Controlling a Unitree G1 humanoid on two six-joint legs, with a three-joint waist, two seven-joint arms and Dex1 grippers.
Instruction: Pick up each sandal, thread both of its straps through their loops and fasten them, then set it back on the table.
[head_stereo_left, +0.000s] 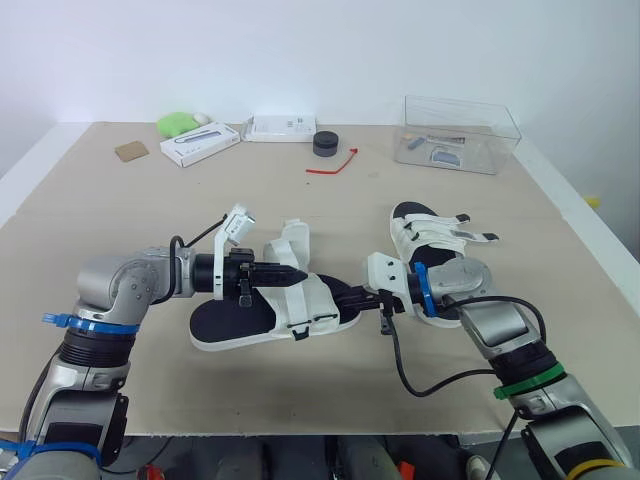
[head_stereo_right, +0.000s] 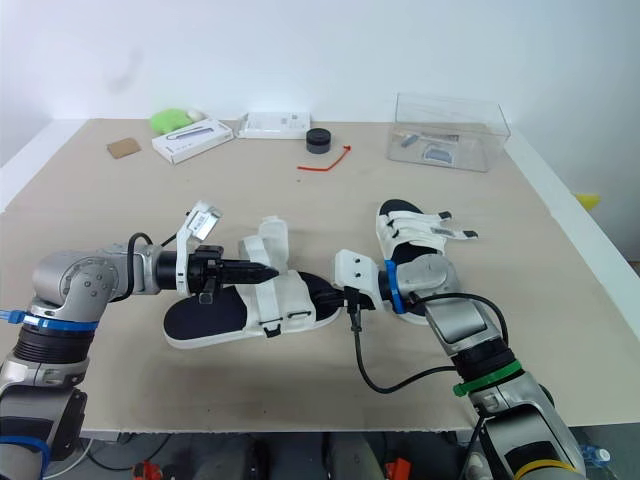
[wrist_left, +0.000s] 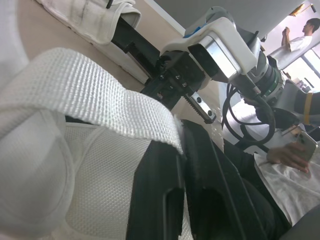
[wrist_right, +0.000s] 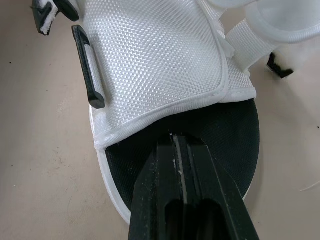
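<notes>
Near sandal: flat on its sole, lying lengthwise between the two sets of jaws, which meet it from opposite ends.
Strap: white webbing, and its free end runs right into the seam between the left jaws.
Left gripper: clenched, the strap end pinched at its tips. It hovers over the white mesh upper, with a second strap standing upright just behind it.
Right gripper: jaws pressed together with nothing between them (as far as the wrist view shows). The tips rest on the black footbed at the toe, just short of the hem of the upper.
Loop: black and empty, on the upper's side, beside and ahead of the right jaws.
Second sandal: on the table just beyond the right gripper's wrist, well apart from the left jaws.
Table: beige and matt.
Far edge, well beyond both jaws: clear box, red tie, black puck, white boxes, green object.
Room: white wall. In the left wrist view, a person stands past the right arm.
</notes>
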